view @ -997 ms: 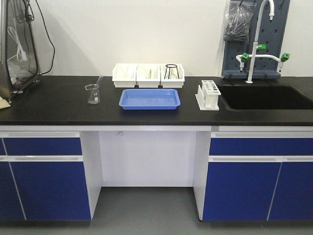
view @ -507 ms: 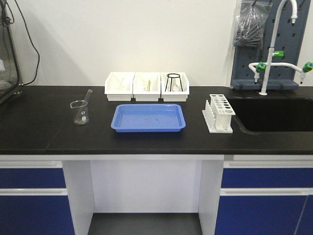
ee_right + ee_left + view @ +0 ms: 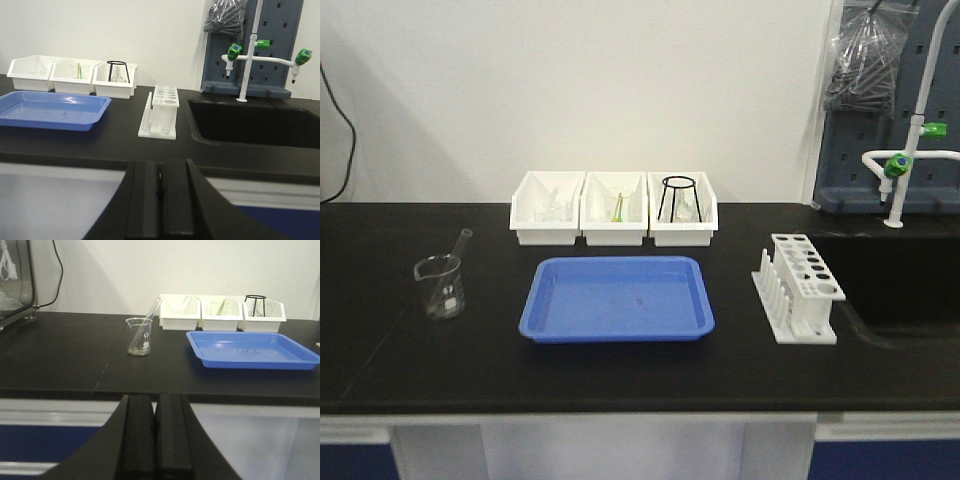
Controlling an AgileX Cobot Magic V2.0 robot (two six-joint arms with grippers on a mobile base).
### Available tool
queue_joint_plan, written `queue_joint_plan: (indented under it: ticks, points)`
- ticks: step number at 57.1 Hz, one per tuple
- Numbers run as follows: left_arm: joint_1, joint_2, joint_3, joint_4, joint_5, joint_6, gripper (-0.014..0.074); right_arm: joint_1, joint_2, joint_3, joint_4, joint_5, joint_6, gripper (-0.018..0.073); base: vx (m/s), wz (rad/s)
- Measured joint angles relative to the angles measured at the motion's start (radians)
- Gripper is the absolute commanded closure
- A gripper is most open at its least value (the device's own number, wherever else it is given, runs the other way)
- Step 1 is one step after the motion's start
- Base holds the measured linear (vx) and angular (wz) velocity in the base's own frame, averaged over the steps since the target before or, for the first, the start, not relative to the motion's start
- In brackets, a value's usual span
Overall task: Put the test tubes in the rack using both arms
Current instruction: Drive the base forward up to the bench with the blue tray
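two pincers, left pincer and right pincer, both pressed together on nothing, both short of the front edge of the worktop and pointing in toward it.

one slender clear tube plainly seen, leaning in a small beaker, upper end tilted back and to the right. ahead of the left pincer and a touch to its left, so nearer that arm by far.

rack almost dead ahead of the right pincer, just beside the sink, long side running away from the pincer. no tubes in its holes, so far as can be told. blue tray between beaker and rack, apart from both.

probably more tubes among the clear glass in the white bins behind the tray, too faint to count. faint streaks on the tray floor equally hard to name. neither arm in the front view; rack not seen in the left wrist view, beaker outside the right.
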Motion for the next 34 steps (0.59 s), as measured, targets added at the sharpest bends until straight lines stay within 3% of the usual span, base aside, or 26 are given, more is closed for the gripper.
queue_joint_plan:
  ticks: [34]
  points:
    - [0.0,0.0,0.0,0.0,0.0,0.0,0.0601,0.0,0.0,0.0,0.0,0.0,0.0,0.0568,0.39,-0.01]
